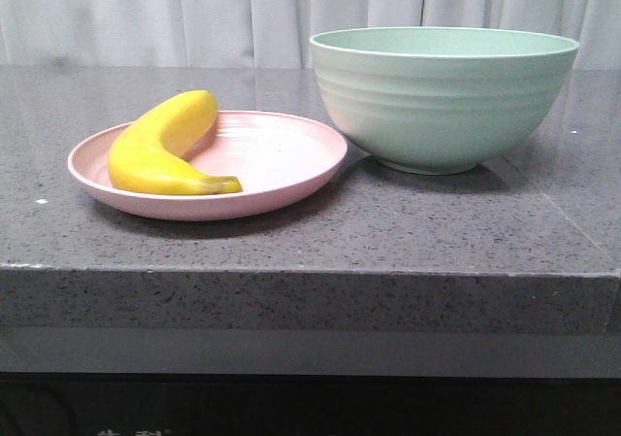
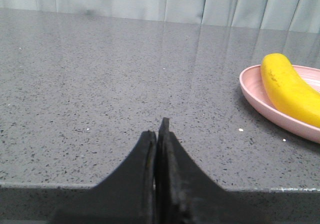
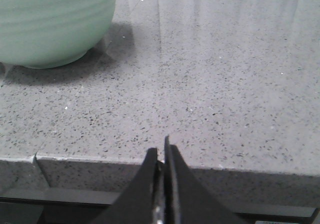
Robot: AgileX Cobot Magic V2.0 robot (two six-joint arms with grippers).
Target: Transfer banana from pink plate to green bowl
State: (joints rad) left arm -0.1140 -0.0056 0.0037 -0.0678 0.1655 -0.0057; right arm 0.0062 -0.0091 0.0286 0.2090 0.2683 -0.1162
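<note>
The yellow banana (image 1: 160, 148) lies on the left half of the pink plate (image 1: 291, 159) at the table's left-centre. The mint-green bowl (image 1: 441, 101) stands upright just right of the plate, its side close to the plate's rim. Neither gripper shows in the front view. In the left wrist view my left gripper (image 2: 157, 129) is shut and empty at the table's front edge, left of the plate (image 2: 255, 92) and banana (image 2: 287, 87). In the right wrist view my right gripper (image 3: 161, 148) is shut and empty at the front edge, right of the bowl (image 3: 55, 27).
The dark grey speckled stone table (image 1: 437, 222) has a thick front edge. A white curtain (image 1: 243, 14) hangs behind it.
</note>
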